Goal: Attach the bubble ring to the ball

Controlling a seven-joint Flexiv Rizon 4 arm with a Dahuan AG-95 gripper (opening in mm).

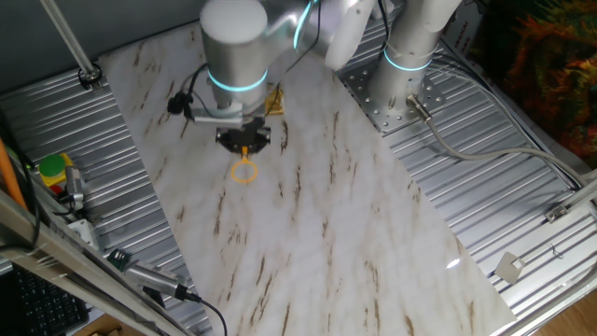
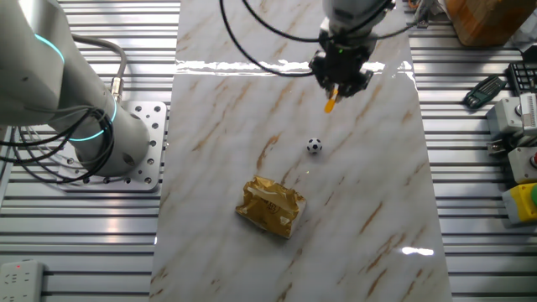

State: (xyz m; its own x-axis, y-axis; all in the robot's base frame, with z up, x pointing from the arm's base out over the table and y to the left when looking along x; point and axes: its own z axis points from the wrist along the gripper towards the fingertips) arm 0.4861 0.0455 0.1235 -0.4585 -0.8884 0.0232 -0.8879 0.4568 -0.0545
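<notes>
The bubble ring (image 1: 243, 171), a small orange-yellow hoop on a short handle, hangs from the tool (image 1: 244, 147) left of centre in the upper part of one fixed view, its loop dangling below the black fingers and lifted off the marble-patterned worktop (image 1: 326, 233). The tool is closed on the handle, pinching it so the hoop points downward; in the other fixed view only an orange sliver of the ring (image 2: 332, 102) shows beneath the tool (image 2: 340, 84), near the top of the frame right of centre. The ball (image 2: 314, 146), a tiny white sphere with black patches, sits alone on the worktop just below the tool in that view, slightly left of the hanging ring and clearly apart from it. A crumpled gold foil wrapper (image 2: 271, 205) lies lower, near the middle of the frame, well clear of both. The arm's white base (image 2: 80, 101) fills the upper left. By these views, the pick-up looks done: the ring is held and carried. Still to come, it appears, is lining the hoop up over the ball and lowering it until the ring sits round the ball; no contact between the two is visible yet.
</notes>
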